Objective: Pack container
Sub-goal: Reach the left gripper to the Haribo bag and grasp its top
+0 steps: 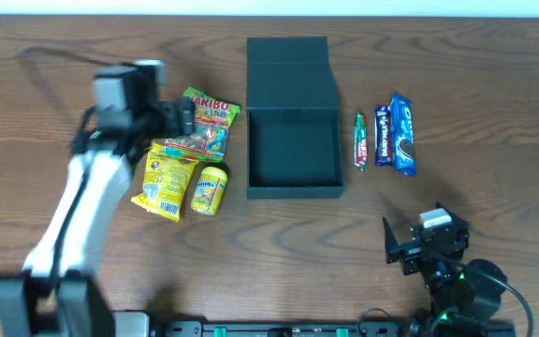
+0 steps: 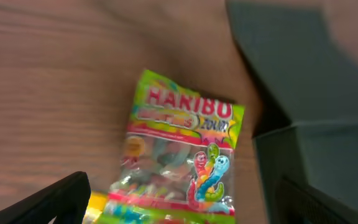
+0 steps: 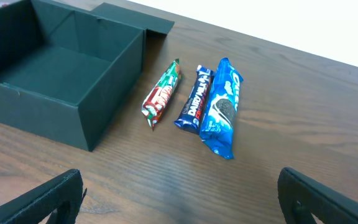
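Wooden table (image 1: 279, 262) seen from above, with two robot arms reaching in from the near edge.

Nearest, on the right, the right gripper (image 1: 399, 245) sits well above bare wood. Its fingers (image 3: 42, 199) are spread wide and grip nothing.

On the left, the white left arm stretches away from the near edge towards a cluster of snacks. A yellow packet (image 1: 164, 180) and a small yellow tub (image 1: 210, 189) lie side by side, just left of the container.

The container (image 1: 295, 192), a dark green square box, stands in the middle of the table with its top open and its dark floor showing.

Right of it, three bars lie parallel, close together and apart from its wall: a red and green bar (image 1: 361, 140) nearest the box, then a blue Dairy Milk bar (image 1: 382, 137), then a blue Oreo pack (image 1: 402, 134).

Further back on the left, a Haribo bag (image 1: 209, 122) lies flat just beside the box, its near end overlapping the yellow packet. The left gripper (image 1: 183, 116) is at the bag's left edge, fingers parted wide. It does not touch the bag.

Farthest away, the lid (image 1: 288, 61) lies folded back flat behind the box.
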